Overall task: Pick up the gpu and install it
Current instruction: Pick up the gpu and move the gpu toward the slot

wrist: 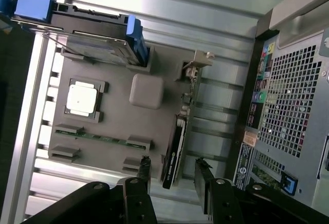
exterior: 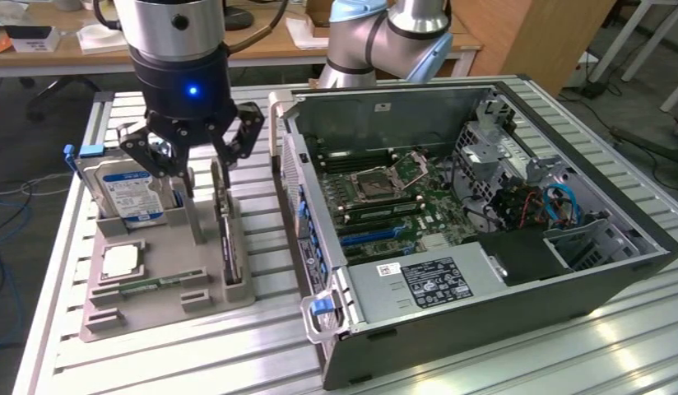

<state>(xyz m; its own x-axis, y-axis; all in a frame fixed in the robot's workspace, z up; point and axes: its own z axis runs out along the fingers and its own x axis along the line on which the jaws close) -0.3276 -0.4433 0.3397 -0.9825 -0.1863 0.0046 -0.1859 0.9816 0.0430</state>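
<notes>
The gpu is a thin dark card with a silvery metal end, standing on edge in a slot of the grey holder tray. My gripper hangs open just above it, with nothing between the fingers. In the wrist view the two dark fingertips straddle the near end of the gpu, one on each side, and the gripper is apart from the card. The open computer case lies on the exterior view's right, its motherboard exposed.
A silver hard drive with a blue-white label stands in the tray beside the gpu. A processor chip lies flat and a green memory stick stands on edge in the tray. The case wall rises close alongside the tray. All rests on a slatted aluminium table.
</notes>
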